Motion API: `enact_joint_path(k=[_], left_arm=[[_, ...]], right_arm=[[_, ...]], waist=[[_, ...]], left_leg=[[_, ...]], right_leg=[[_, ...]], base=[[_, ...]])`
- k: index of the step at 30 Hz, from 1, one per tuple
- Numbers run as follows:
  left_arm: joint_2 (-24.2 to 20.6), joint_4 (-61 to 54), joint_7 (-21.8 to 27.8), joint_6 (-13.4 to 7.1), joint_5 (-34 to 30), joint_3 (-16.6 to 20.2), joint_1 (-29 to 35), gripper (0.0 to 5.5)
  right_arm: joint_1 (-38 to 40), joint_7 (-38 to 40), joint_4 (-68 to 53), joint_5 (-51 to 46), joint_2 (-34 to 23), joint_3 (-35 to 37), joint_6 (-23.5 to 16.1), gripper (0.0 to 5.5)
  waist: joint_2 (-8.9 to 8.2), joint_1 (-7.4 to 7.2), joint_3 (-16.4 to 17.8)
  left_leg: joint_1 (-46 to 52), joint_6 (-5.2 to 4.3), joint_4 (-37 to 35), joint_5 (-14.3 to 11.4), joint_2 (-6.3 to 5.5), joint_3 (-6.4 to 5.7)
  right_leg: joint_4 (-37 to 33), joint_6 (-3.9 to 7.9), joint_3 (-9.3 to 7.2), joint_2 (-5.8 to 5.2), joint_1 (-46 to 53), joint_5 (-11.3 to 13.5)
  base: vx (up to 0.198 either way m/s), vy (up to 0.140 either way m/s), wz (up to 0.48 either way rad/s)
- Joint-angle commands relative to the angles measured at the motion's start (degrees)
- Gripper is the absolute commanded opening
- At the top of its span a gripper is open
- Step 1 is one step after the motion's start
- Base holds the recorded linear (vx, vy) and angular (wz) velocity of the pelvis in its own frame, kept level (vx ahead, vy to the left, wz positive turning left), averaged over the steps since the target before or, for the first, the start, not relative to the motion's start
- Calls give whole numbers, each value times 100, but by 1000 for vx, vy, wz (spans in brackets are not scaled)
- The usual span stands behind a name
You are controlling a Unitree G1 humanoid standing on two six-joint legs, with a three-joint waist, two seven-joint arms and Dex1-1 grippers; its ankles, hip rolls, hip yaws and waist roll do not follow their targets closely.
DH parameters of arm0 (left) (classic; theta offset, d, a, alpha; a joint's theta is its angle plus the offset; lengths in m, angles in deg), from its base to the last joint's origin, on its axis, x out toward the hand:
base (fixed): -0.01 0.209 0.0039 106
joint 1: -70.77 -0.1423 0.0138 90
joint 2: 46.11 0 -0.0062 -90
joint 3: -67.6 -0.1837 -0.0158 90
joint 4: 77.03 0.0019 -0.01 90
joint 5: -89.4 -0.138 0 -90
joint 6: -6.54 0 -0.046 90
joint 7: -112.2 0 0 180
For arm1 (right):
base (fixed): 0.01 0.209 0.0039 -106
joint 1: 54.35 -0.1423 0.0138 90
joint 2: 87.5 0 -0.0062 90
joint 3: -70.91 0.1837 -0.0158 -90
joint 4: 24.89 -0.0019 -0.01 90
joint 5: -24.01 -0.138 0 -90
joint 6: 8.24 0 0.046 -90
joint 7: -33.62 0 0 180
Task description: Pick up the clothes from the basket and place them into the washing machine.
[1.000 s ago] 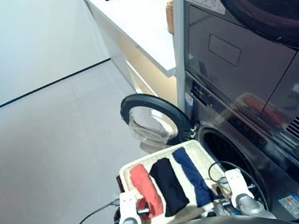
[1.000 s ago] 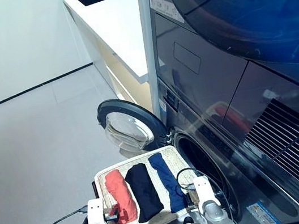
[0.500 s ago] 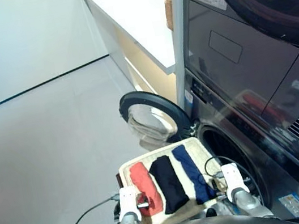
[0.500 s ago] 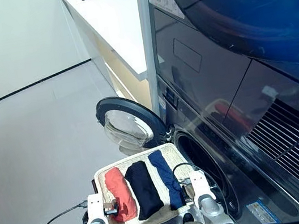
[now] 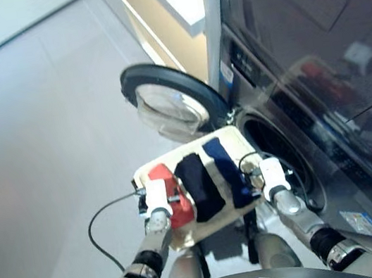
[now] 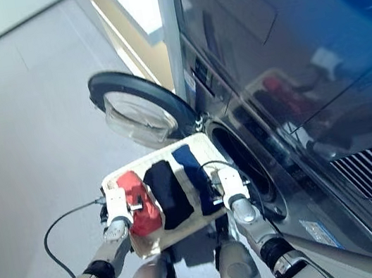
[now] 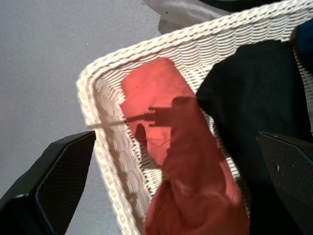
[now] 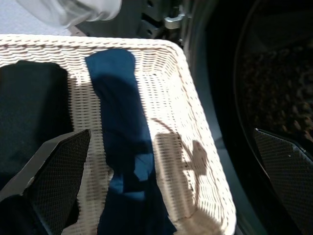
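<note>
Both sets of jaws stand wide apart and hold nothing. The left gripper hangs just above the red garment, one black finger out past the rim of the basket and the other over the black garment; its shadow falls across the red cloth. The right gripper hovers over the navy strip, its fingers set to either side, one over the black cloth and one out past the basket's edge toward the drum.

Both arms reach forward and down from the body, elbows bent, wrists side by side over the near end of the basket. A black cable loops off the left wrist.

The three garments lie side by side in the basket: red on the left, black in the middle, navy on the right. The basket sits raised above the floor just in front of the washing machine, whose round door is swung open to the left.
</note>
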Motion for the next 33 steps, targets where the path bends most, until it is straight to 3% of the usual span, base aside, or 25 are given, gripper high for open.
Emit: enact_joint_path(k=[1, 10, 11, 19, 26, 27, 29, 33], left_arm=[[-213, 227, -317, -269, 197, 236, 622, 550], [-569, 523, -553, -306, 477, 613, 1358, 550], [-642, 549, -595, -312, 491, 684, 1485, 550], [-775, 543, -727, -333, 642, 826, 1705, 550], [-908, 582, -700, -327, 763, 894, 1859, 550], [-922, 580, -700, -327, 732, 891, 1861, 511], [-912, 584, -676, -337, 722, 895, 1836, 0], [-898, 568, -610, -375, 696, 862, 1802, 0]], right_arm=[[-267, 123, -665, -276, 176, -127, -521, 550], [-727, 201, -755, -550, 264, -213, -721, 550], [-768, 189, -835, -596, 266, -233, -782, 550], [-811, 183, -1070, -669, 295, -255, -873, 550], [-747, 71, -1119, -745, 247, -247, -869, 550], [-713, 53, -1132, -738, 236, -234, -876, 550], [-659, 22, -1168, -729, 208, -205, -880, 550], [-573, -69, -1180, -705, 165, -172, -892, 550]], waist=[[-398, -187, 120], [-506, -355, 201], [-498, -366, 222], [-489, -449, 208], [-481, -508, 118], [-472, -513, 98], [-453, -522, 41], [-409, -532, -88]], left_leg=[[-699, 226, 709, -342, -515, 79], [-1788, 264, 1344, -532, -418, 103], [-1962, 242, 1553, -764, -344, 60], [-2679, 399, 2064, -996, -295, 34], [-3181, 463, 2501, -1151, -271, -32], [-3217, 468, 2509, -1156, -269, -45], [-3237, 467, 2477, -1159, -267, -48], [-3185, 446, 2303, -1105, -297, -78]], right_leg=[[500, 241, 168, 48, -553, -147], [838, 212, 318, 94, -1592, -106], [975, 245, 366, 155, -1742, -259], [1303, 239, 495, 240, -2429, -334], [1626, 207, 499, 267, -2884, -414], [1660, 201, 498, 270, -2931, -420], [1660, 200, 500, 260, -2981, -414], [1556, 203, 500, 244, -2981, -379]], base=[[-71, 22, -95], [-40, 14, -25], [52, 6, -63], [0, 0, 0], [0, 0, 0], [0, 0, 0], [0, 0, 0], [0, 0, 0]])
